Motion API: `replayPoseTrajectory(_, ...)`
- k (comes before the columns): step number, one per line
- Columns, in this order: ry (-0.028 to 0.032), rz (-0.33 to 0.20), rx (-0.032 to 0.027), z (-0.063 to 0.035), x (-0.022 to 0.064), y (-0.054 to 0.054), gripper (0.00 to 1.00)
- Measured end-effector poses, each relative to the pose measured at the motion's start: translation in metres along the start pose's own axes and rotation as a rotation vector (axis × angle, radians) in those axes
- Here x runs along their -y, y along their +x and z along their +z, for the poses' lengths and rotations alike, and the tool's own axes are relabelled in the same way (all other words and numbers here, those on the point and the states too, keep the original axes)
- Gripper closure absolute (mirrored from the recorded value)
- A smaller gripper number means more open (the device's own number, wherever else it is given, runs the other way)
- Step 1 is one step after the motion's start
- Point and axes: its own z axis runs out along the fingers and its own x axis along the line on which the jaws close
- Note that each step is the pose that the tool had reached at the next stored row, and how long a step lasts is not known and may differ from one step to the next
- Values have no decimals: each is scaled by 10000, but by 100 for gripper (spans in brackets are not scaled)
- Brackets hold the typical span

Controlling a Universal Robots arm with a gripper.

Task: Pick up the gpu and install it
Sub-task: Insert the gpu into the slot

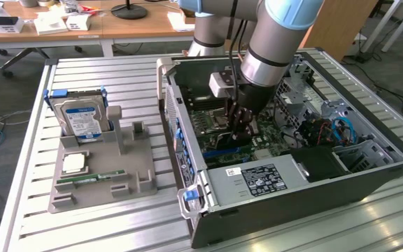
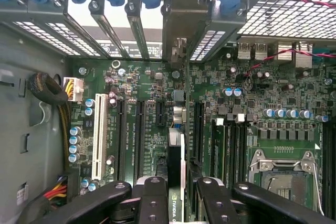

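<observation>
Black gpu [image 2: 175, 163] clamped in hand [image 2: 181, 184] | over green motherboard [image 2: 149, 80] (edge-on)

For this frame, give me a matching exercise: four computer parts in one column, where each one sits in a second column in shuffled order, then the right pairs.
Things:
1. gpu
2. hard drive
3. RAM stick
4. power supply

Places:
A. lying flat in the grey tray
B. gripped in the hand, over the motherboard
C. fixed in a corner of the computer case, label facing up
D. standing upright in the tray's holder

Pairs: 1-B, 2-D, 3-A, 4-C
</observation>
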Motion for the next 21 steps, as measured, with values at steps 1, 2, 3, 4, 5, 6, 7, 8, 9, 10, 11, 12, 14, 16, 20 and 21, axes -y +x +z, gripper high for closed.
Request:
replayPoseTrajectory(1, 0, 0, 3, -5, 0, -1, 74)
replayPoseTrajectory(2, 1, 0, 4, -9, -1, -1, 74)
replayPoseTrajectory(3, 1, -1, 6, -11, -1, -1, 74)
replayPoseTrajectory(4, 1, 0, 6, -11, -1, -1, 74)
replayPoseTrajectory(5, 1, 0, 6, -11, -1, -1, 74)
replayPoseTrajectory(6, 2, 0, 7, -11, -1, -1, 74)
replayPoseTrajectory(7, 1, 0, 5, -12, -1, -1, 74)
replayPoseTrajectory(8, 1, 4, 5, -12, -1, -1, 74)
replayPoseTrajectory(9, 2, 20, 6, -12, -1, -1, 74)
replayPoseTrajectory(10, 2, 48, 9, -12, -1, -1, 74)
replayPoseTrajectory(11, 3, 87, 12, -12, -1, -1, 74)
replayPoseTrajectory(12, 3, 124, 15, -13, -1, -1, 74)
replayPoseTrajectory(14, 4, 178, 22, -12, -1, -1, 74)
replayPoseTrajectory(16, 6, 270, 30, -13, -1, -1, 74)
replayPoseTrajectory(20, 8, 381, 37, -12, -1, -1, 74)
replayPoseTrajectory(21, 9, 409, 28, -13, -1, 0, 74)
